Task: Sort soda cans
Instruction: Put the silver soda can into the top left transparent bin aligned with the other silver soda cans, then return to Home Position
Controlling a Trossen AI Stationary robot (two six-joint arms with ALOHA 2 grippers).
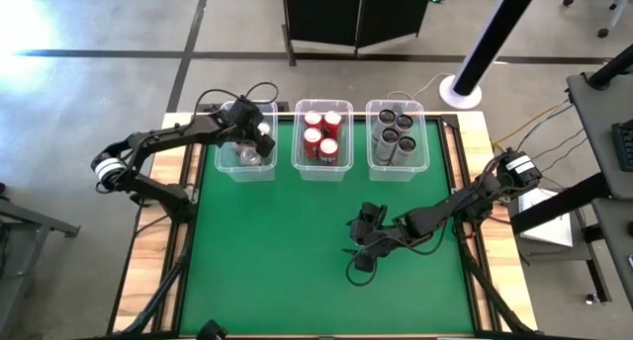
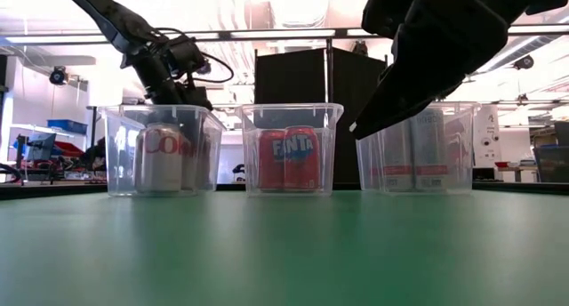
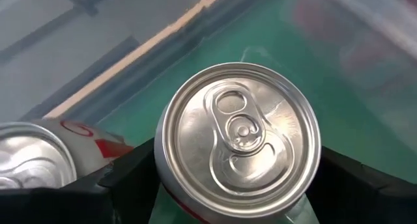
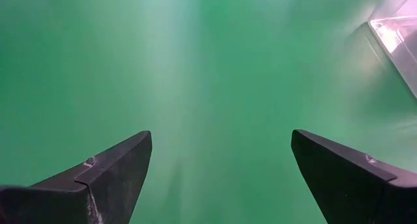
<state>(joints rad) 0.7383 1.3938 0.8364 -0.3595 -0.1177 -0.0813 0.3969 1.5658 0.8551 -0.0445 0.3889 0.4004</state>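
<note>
silver can (image 3: 238, 141) between left fingers (image 3: 133, 178) (gripped)

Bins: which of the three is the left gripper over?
The left bin, holding silver cans. The left gripper is shut on a silver can there; the middle bin holds red cans, the right bin dark ones.

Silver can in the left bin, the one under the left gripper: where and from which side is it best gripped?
From straight above, fingers on opposite sides of the upper body just below the rim. The silver can stands upright in the left bin, whose walls block side approaches; the left gripper already straddles it this way.
</note>
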